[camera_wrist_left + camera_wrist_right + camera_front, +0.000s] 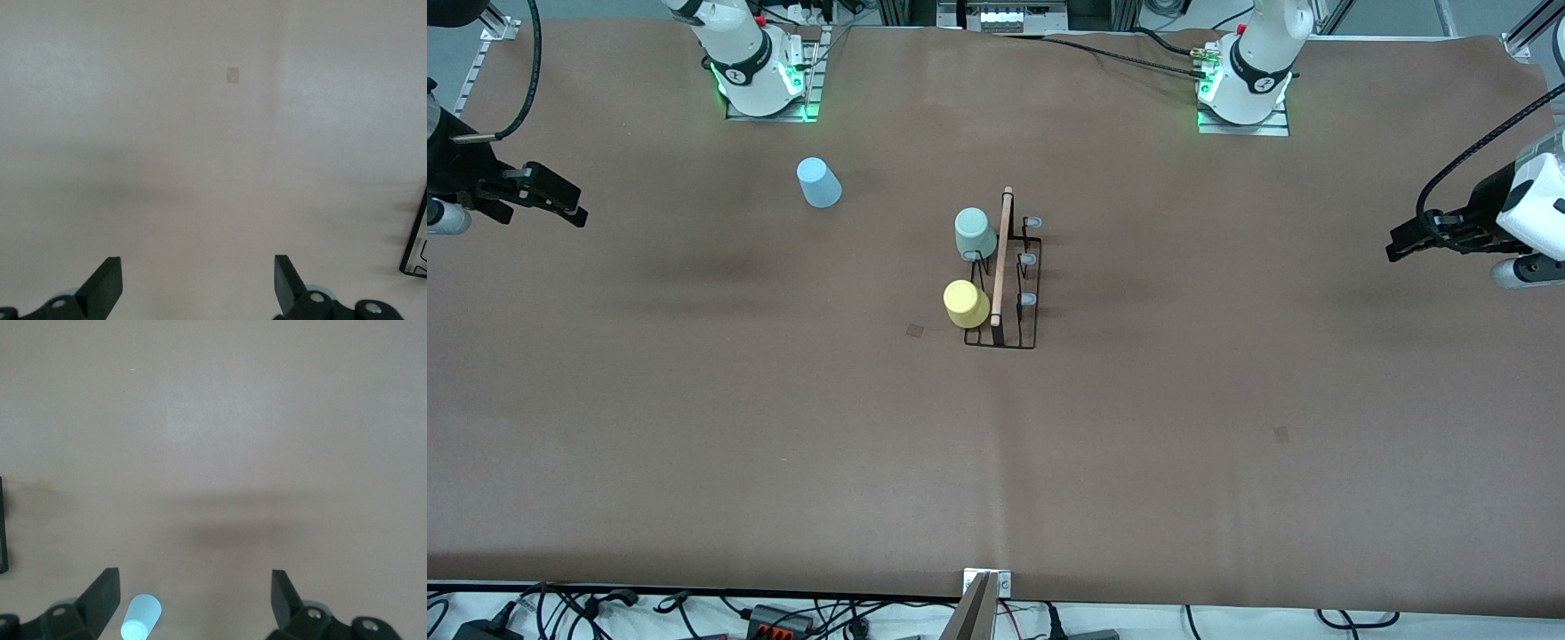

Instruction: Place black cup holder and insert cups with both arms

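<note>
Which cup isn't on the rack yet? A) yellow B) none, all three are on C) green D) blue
D: the blue cup stands alone on the table toward the right arm's end, apart from the rack, while the green cup and yellow cup sit on its pegs.

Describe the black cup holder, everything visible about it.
The black cup holder is a thin black wire rack standing upright mid-table, with a light wooden rod along its top and pale-tipped pegs on both sides. The pale green cup and yellow cup sit upside down on pegs facing the right arm's end; three pegs toward the left arm's end are bare. No claw touches it. The left wrist view catches one corner.
</note>
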### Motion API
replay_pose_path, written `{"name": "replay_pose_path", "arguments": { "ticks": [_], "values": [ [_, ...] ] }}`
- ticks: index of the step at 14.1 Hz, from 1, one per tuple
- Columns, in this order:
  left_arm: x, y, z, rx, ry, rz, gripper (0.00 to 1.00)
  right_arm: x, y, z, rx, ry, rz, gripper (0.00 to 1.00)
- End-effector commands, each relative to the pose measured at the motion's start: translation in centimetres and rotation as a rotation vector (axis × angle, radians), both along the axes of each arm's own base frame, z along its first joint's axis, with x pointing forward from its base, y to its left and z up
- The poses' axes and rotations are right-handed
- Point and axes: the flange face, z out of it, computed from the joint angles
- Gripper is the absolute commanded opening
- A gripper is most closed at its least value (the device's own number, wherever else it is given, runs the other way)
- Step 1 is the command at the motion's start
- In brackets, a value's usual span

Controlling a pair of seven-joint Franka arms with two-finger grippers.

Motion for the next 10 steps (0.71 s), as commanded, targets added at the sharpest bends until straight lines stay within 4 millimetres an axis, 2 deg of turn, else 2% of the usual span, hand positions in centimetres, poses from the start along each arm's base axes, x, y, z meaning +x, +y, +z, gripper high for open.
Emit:
{"name": "replay_pose_path", "arguments": {
  "ticks": [1, 10],
  "values": [
    [0.14, 0.15, 0.47, -0.007, -0.008, 0.007, 1.0, -0.55, -0.15, 0.11, -0.009, -0.002, 0.018, 1.0],
    [0.15, 0.15, 0.54, -0.007, -0.01, 0.007, 1.0, -0.38, -0.14, -0.29, -0.008, -0.001, 0.017, 1.0]
  ]
}}
